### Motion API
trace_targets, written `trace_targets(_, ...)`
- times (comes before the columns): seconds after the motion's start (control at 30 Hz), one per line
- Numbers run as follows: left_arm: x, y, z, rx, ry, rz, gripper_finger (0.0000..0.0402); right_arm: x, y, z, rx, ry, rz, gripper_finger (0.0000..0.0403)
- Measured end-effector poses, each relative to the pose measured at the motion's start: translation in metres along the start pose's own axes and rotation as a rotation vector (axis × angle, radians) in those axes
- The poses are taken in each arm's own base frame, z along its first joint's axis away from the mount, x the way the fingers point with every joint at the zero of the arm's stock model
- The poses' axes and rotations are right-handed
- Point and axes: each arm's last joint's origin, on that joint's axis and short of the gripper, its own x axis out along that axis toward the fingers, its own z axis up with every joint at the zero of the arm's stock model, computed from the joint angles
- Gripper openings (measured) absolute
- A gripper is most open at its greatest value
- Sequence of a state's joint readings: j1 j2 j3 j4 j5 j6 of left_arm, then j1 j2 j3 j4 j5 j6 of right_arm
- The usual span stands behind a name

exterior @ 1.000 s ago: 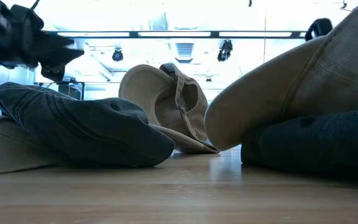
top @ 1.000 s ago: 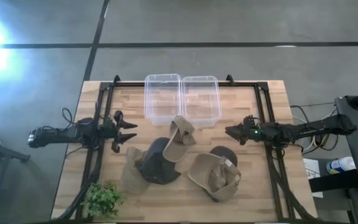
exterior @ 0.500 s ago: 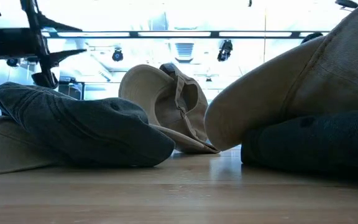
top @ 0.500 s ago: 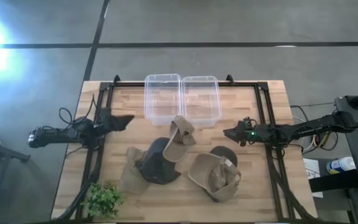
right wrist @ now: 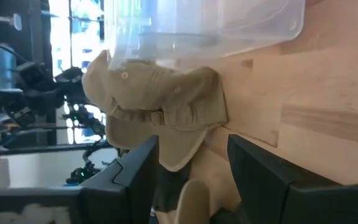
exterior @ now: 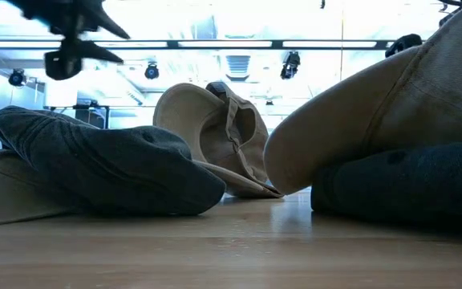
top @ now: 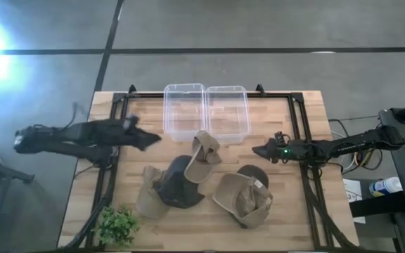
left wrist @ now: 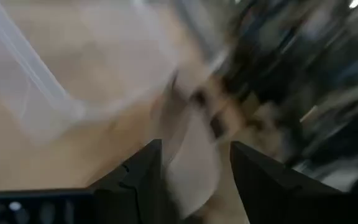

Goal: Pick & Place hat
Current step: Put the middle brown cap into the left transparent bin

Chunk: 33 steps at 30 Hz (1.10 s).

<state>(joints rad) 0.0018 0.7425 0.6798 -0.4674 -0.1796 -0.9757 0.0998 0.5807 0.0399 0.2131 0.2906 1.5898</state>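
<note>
Nearest on the wooden worktop (top: 287, 211): a small green plant (top: 117, 225) at the left corner, then a tan hat (top: 243, 199) and a dark grey hat (top: 176, 185) side by side. Farther back, another tan hat (top: 203, 156) propped just in front of two clear plastic bins (top: 206, 112), between the left claw (top: 148, 140) and the right claw (top: 256, 150). Both claws empty, fingers apart, each hovering well clear of the hats.

Left end effector (top: 150, 141) and right end effector (top: 257, 150) both spread, empty.
</note>
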Motion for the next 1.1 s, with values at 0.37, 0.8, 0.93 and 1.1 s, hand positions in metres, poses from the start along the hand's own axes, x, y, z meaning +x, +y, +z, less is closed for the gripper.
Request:
trace_targets(0.37, 0.094, -0.051, -0.005, 0.13, 0.367, 0.229, 0.0183, 0.002, -0.003, -0.002, -0.046, 0.034, -0.031, 0.0187)
trace_targets(0.8, 0.123, -0.101, 0.006, 0.26, 0.279, 0.285, 0.0174, 0.002, -0.008, -0.002, -0.094, 0.041, -0.079, 0.0187)
trace_targets(0.93, 0.132, -0.101, 0.002, 0.262, 0.289, 0.316, 0.0174, 0.002, -0.008, -0.002, -0.095, 0.042, -0.082, 0.0187)
trace_targets(1.1, 0.135, -0.104, 0.003, 0.26, 0.288, 0.308, 0.0174, 0.002, -0.008, -0.002, -0.098, 0.055, -0.082, 0.0187)
